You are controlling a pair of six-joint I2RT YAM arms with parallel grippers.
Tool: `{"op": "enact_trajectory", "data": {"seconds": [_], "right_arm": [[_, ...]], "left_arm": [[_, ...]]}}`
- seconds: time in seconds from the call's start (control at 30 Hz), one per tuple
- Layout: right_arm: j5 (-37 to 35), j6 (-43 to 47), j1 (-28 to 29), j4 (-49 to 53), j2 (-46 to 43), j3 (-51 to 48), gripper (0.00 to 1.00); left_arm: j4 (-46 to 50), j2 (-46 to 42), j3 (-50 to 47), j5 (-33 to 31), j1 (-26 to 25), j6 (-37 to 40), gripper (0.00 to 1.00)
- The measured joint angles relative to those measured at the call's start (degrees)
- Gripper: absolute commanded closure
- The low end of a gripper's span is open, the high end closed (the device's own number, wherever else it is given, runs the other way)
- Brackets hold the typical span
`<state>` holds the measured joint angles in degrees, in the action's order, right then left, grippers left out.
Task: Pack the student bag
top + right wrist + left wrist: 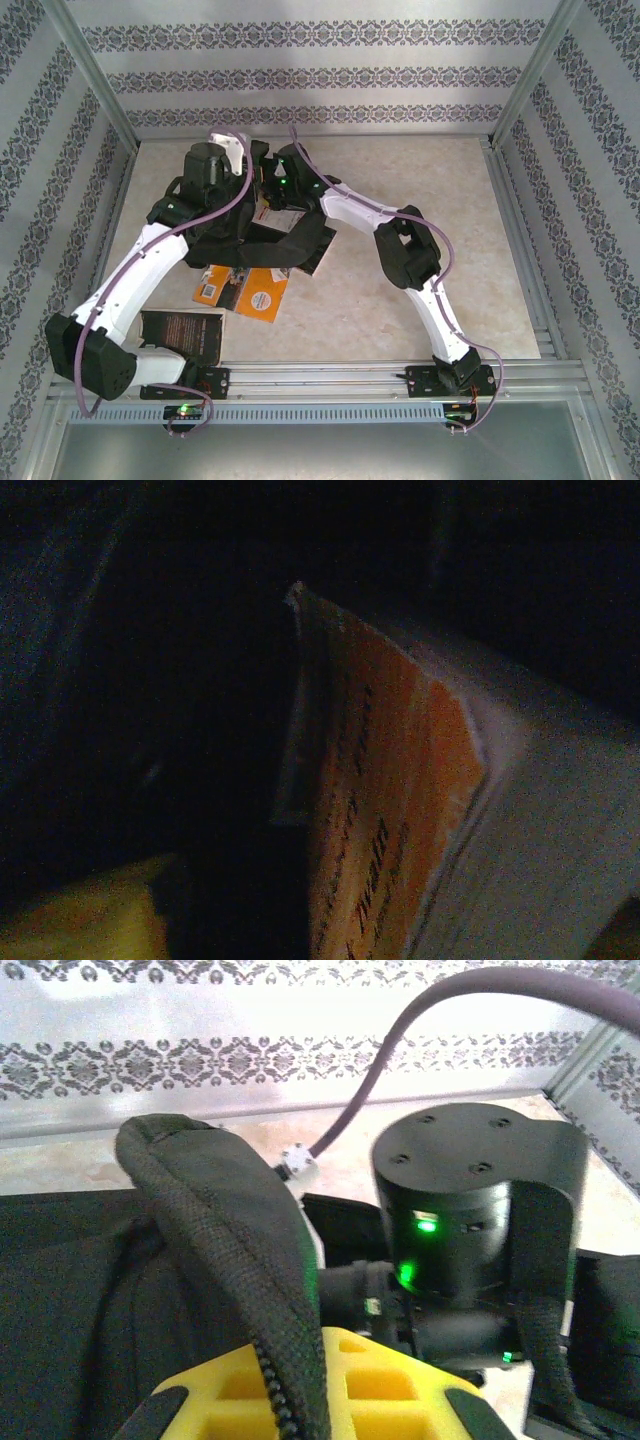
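Observation:
The student bag [290, 245] lies black and soft at the middle left of the table. My left gripper [320, 1385] is shut on the bag's zipper edge [230, 1230] and holds it lifted, with the yellow fingers [400, 1390] on either side of the fabric. The right arm's wrist [465, 1230] sits just beyond that edge. My right gripper [330, 930] is down in the bag's dark inside. An orange book [390, 810] with white page edges stands there. One yellow finger [80, 920] is off to the book's left with a dark gap between, so the jaws stand open.
An orange book lies on the table just in front of the bag. A dark book [185, 335] lies near the left arm's base. Patterned walls close in the back and both sides, and a metal rail [330, 380] runs along the near edge.

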<state>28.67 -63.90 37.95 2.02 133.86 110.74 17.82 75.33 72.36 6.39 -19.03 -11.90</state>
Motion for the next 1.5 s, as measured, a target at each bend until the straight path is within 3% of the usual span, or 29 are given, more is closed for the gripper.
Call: {"op": "enact_trajectory", "data": {"seconds": [0.17,0.43,0.5,0.6,0.63,0.83,0.97,1.1,1.23,1.33,1.5], "right_arm": [[-1.20,11.78,-1.16,9.40,-3.41,-1.20,0.25],[-6.25,23.08,-5.51,16.96,-21.66,-14.29,0.27],[-6.69,24.35,-6.78,16.98,-25.11,-16.59,0.28],[-8.44,26.40,-7.76,17.64,-28.09,-18.82,0.29],[-9.60,26.91,-7.76,18.18,-28.70,-19.61,0.29],[-16.92,28.00,-7.78,20.52,-35.56,-28.61,0.31],[-17.20,32.13,-7.28,21.33,-40.39,-29.44,0.30],[-18.23,40.46,-0.22,20.74,-44.09,-28.83,0.33],[-11.96,47.19,8.90,17.66,-42.88,-28.50,0.34],[-7.28,51.58,14.05,17.92,-35.67,-25.40,0.33],[-4.15,57.57,21.05,20.61,-18.69,-18.29,0.32]], "left_arm": [[-2.12,4.22,1.16,-0.39,3.26,-1.97,1.00],[-3.58,14.43,6.97,2.73,4.13,-5.35,0.99],[-3.58,14.97,6.97,3.54,4.13,-6.16,0.89],[-3.63,14.67,6.97,4.00,4.13,-7.17,0.53],[-3.43,14.40,6.97,3.89,4.13,-7.74,0.45],[2.27,7.28,6.01,1.18,4.15,-11.28,0.36],[6.69,-2.12,2.64,-0.63,4.15,-13.81,0.28],[12.33,-12.31,-2.91,-7.50,4.15,-18.60,0.20],[21.51,-16.98,-3.63,-18.99,4.28,-23.02,0.20],[25.81,-18.51,-4.44,-26.25,4.52,-24.44,0.20],[29.11,-22.43,-7.32,-32.22,4.52,-24.85,0.20]]}}
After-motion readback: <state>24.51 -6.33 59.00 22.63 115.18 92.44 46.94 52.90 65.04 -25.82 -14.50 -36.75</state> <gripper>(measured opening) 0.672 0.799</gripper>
